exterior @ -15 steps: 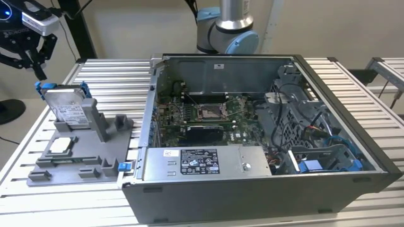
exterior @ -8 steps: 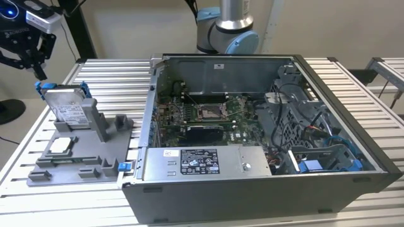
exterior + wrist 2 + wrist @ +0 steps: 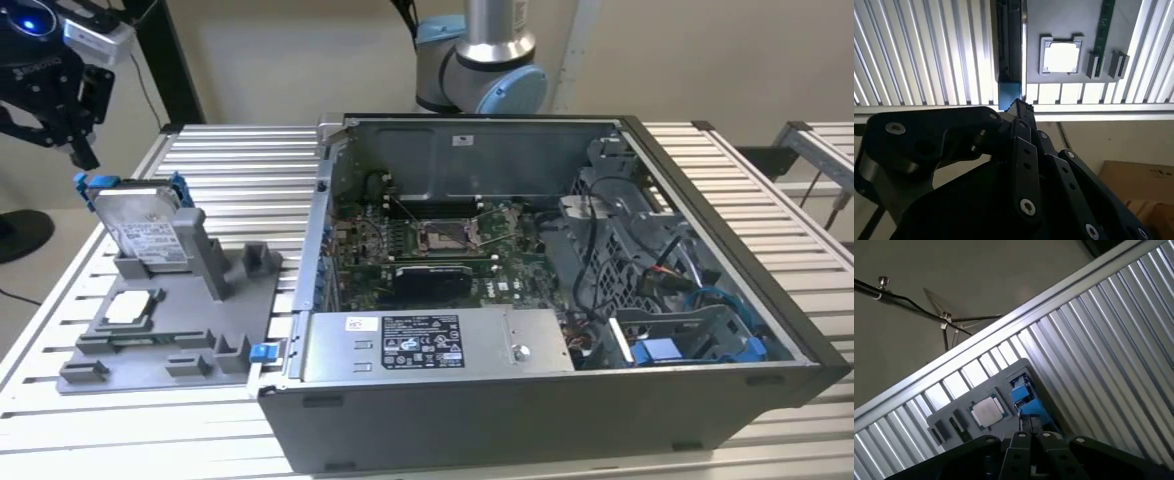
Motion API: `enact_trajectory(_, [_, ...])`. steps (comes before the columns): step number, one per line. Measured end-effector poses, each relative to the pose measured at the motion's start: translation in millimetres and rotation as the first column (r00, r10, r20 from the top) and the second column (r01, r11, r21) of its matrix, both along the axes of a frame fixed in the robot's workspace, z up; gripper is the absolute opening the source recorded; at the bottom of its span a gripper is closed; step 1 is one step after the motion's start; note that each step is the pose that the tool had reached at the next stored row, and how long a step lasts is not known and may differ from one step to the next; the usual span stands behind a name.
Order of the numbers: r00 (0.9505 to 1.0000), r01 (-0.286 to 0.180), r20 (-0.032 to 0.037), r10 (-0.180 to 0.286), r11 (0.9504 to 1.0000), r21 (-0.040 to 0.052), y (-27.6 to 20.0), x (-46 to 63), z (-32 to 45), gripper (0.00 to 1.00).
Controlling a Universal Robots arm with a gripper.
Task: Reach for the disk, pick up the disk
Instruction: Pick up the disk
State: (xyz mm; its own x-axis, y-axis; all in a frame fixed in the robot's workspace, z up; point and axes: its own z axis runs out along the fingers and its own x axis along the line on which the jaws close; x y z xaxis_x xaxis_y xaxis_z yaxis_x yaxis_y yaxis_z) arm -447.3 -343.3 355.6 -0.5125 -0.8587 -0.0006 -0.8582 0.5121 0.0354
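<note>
The disk (image 3: 143, 228) is a silver-grey drive with a white label and blue side rails. It stands on edge in a slot of the grey holder (image 3: 160, 345) at the exterior view's left. My gripper (image 3: 84, 153) hangs just above the disk's top corner, clear of it, fingers together and holding nothing. In the second wrist view the disk (image 3: 1008, 45) appears edge-on, its blue rail end right beyond my gripper (image 3: 1016, 103). In the first wrist view the disk's blue rail (image 3: 1024, 396) sits just past my gripper (image 3: 1030, 421).
A white-topped square chip (image 3: 130, 307) lies in a pocket of the grey holder, also seen in both wrist views (image 3: 1061, 56) (image 3: 987, 411). An open computer case (image 3: 534, 300) fills the slatted metal table (image 3: 227, 160) to the exterior view's right. The arm's base (image 3: 481, 60) stands behind it.
</note>
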Motion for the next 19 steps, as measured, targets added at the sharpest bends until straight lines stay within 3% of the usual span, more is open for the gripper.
enact_trajectory(5, [0.9959,-0.09,0.0,0.09,0.9959,0.0,0.0,0.0,0.0,0.0])
enact_trajectory(9, [0.9866,-0.163,0.0,0.163,0.9866,0.0,0.0,0.0,0.0,0.0])
enact_trajectory(14, [0.9678,-0.252,0.0,0.252,0.9678,0.0,0.0,0.0,0.0,0.0])
enact_trajectory(19, [0.9409,-0.339,0.0,0.339,0.9409,0.0,0.0,0.0,0.0,0.0])
